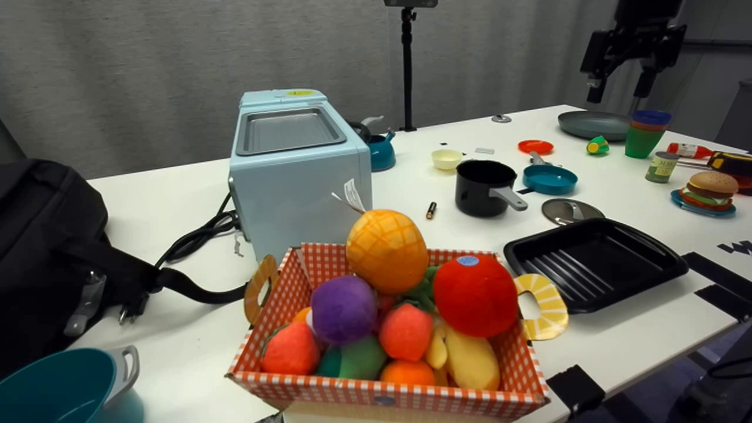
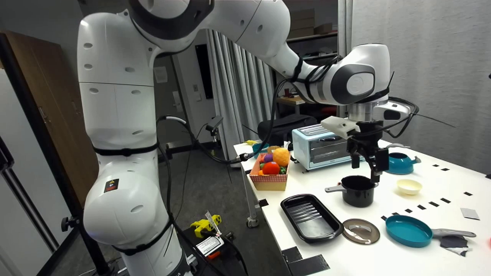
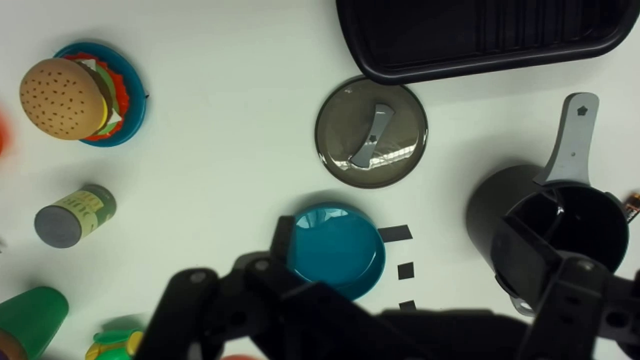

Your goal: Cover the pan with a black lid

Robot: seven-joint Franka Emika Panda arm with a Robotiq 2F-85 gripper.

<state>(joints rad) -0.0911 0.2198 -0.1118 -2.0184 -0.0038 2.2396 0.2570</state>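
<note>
The pan, a small deep black pot with a grey side handle [image 1: 479, 197], stands uncovered on the table; it also shows in an exterior view [image 2: 358, 195] and at the right of the wrist view [image 3: 575, 225]. The lid, round, dark and see-through with a grey bar handle [image 3: 345, 125], lies flat beside the pot, against the grill tray's edge; it shows in both exterior views [image 1: 555, 211] [image 2: 360, 231]. My gripper [image 3: 405, 245] is open and empty, well above the table. It shows in both exterior views [image 1: 620, 91] [image 2: 365, 170]. In the wrist view one finger hides part of the pot.
A black ribbed grill tray [image 2: 297, 211] touches the lid's edge. A teal frying pan [image 3: 335, 250] lies near the lid. A fruit basket [image 1: 388, 390], light blue toaster oven [image 1: 305, 188], cream bowl [image 2: 409, 186], toy burger [image 3: 62, 100] and can [image 3: 75, 215] also stand on the table.
</note>
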